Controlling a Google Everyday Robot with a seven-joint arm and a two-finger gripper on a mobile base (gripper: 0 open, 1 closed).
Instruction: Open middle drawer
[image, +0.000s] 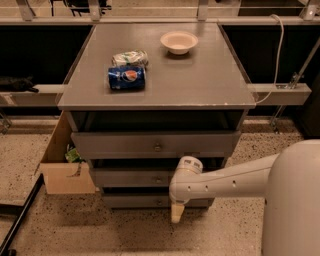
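Gripper low, knob not yet reached.
Your gripper (176, 212) hangs below-right of the knob (158, 179) of the middle drawer (125, 178), grip state unclear; you may catch the bottom drawer (130, 201) instead.

This looks like a robot test area rather than a home. A speckled terrazzo floor (125, 235) and bare metal rails (285, 94) surround a lone grey drawer cabinet (155, 145). A loose white cable (281, 45) hangs past the surface's (200, 75) right edge, and an open cardboard box (67, 177) sits at its left side. The gripper (175, 214) hangs before the lowest drawer (130, 201).
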